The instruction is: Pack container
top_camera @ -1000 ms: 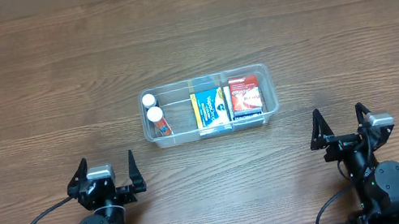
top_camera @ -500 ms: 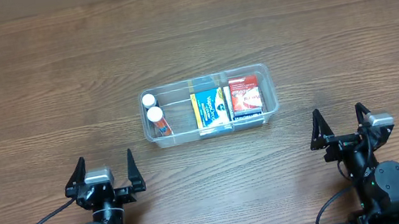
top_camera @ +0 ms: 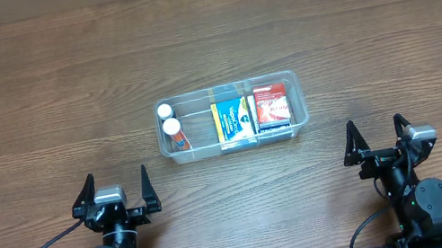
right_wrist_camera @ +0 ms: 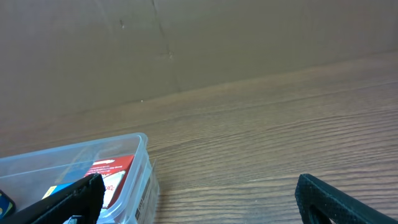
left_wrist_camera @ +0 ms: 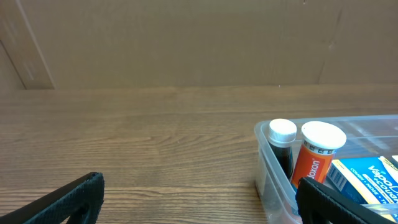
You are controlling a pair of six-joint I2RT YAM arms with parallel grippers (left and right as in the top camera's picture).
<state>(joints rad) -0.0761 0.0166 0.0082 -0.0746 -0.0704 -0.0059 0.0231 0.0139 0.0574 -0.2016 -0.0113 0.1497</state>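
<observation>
**A:** Overhead, what's the count?
**B:** One container, clear plastic, mid tabletop. It sits ahead of both arms, roughly midway between them. Four items are inside. Two white-capped bottles stand at its left end: the far bottle and the near bottle. There are two boxes: a blue box in the middle and a red box at the right end.
**A:** Hands?
**B:** There are two. The left hand and right hand sit at the near edge, each spread wide with nothing held. Both are apart from the container.
**A:** Left wrist view?
**B:** Two black fingers show in the bottom corners with bare wood between them. The container's left end is at lower right. Both bottles stand upright side by side. The far one is dark and the near one has an orange label. A corner of the blue box is just beside the orange one.
**A:** Right wrist view?
**B:** Again one finger in each bottom corner, wide apart, gripping nothing. The container's right end is at lower left, with the red box lying inside against the end wall. The left finger hides part of the container. I can't see the bottles from here.
</observation>
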